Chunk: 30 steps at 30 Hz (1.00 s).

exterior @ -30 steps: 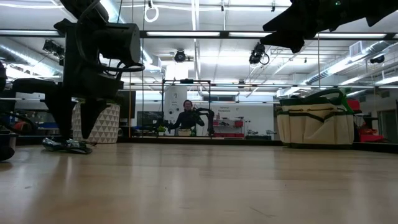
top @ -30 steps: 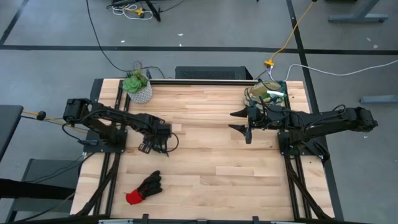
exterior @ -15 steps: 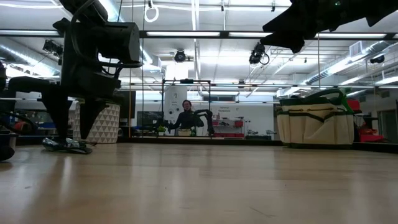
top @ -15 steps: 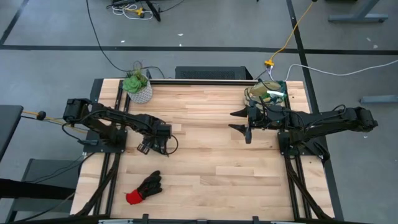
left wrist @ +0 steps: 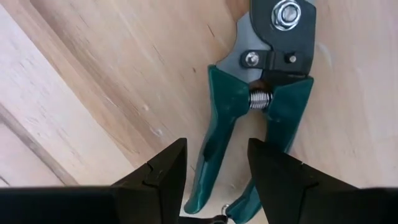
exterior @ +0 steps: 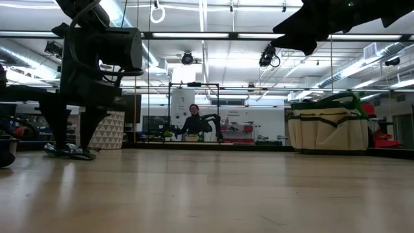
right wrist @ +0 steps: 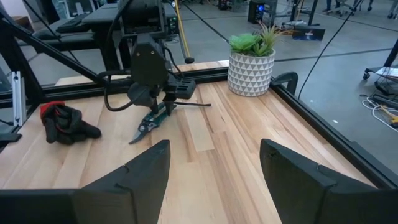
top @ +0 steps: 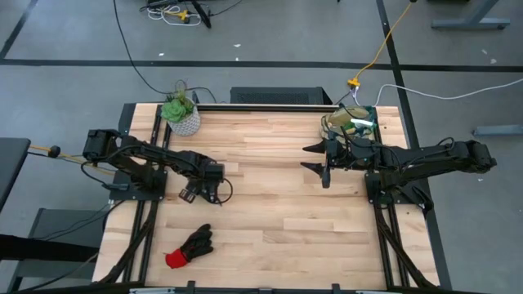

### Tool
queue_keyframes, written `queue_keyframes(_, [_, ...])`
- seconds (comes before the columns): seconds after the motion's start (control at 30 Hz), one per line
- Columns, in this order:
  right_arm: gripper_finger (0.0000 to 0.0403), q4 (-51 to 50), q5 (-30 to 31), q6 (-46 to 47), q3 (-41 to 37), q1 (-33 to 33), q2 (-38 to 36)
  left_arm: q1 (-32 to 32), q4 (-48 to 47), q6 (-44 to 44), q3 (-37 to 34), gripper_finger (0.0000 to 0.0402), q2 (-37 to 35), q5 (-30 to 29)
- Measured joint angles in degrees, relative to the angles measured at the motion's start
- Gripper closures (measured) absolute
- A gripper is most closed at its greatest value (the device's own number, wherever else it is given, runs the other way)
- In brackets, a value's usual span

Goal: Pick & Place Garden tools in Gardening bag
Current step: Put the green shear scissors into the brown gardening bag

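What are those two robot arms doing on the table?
They are tidying garden tools into the bag at the back right corner. The left pincer is down over the green-handled shears lying on the table, open, with a finger on each side of one handle. The right pincer waits open in the air near the bag. A glove lies near the front edge. The plant stands at the back left.

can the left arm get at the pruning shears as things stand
Probably yes. The left tool stands open right over the pruning shears, a finger on either side of one green handle, and nothing lies between them on the table.
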Motion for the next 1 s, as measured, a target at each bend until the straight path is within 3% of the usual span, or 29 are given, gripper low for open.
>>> queue_keyframes(0.43, [0.0151, -0.11, 0.69, 0.02, -0.02, 0.01, 0.00, 0.00, 1.77, 0.85, -2.57, 0.0229, 0.00, -0.48])
queue_keyframes(0.8, [0.0151, -0.11, 1.51, 0.02, -0.02, 0.00, 0.00, -0.03, 1.78, 0.80, -2.55, 0.0330, 0.00, -0.38])
queue_keyframes(1.0, [0.0151, -0.11, 1.51, 0.02, -0.02, 0.02, 0.00, 0.00, 1.75, 0.81, -2.53, 0.0341, 0.00, 0.17])
